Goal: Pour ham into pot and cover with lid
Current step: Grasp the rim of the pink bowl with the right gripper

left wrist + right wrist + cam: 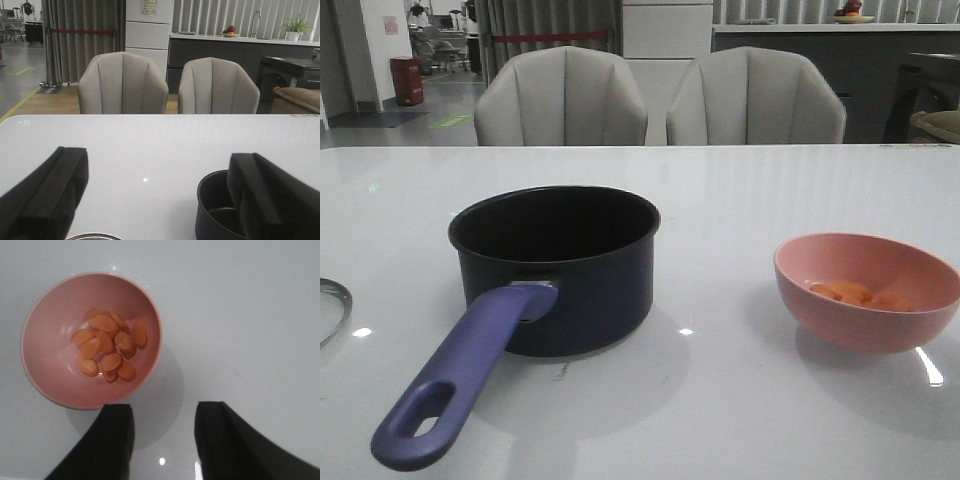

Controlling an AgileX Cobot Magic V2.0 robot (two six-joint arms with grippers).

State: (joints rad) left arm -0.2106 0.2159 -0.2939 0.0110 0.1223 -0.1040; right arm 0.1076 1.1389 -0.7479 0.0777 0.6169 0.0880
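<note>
Nearest in the front view: purple-blue handle (460, 390), long axis running from the near left up toward the pot (555, 265), which sits left of centre on the white counter (720, 400), black inside bare. At the far left edge, only a sliver of steel rim, likely the lid (332, 305). Off to the right, well apart from the pot, a pink bowl (868, 300) holding the ham (855, 293), nothing poured yet.

Right claw (165, 440) spread wide, holding nothing, hanging above bare counter just beside the bowl; ham (107, 347) counted only here, about a dozen flat orange slices. Clearly the nearer arm for the bowl; probably a reach to its rim next, then a carry leftward to the pot.

Left claw (155, 200) also wide open and empty, facing level across the counter; pot (215, 207) partly behind one finger (260, 195), a curved rim (92, 236) just beneath, probably the lid.

Farthest back, two grey chairs (560, 100).
</note>
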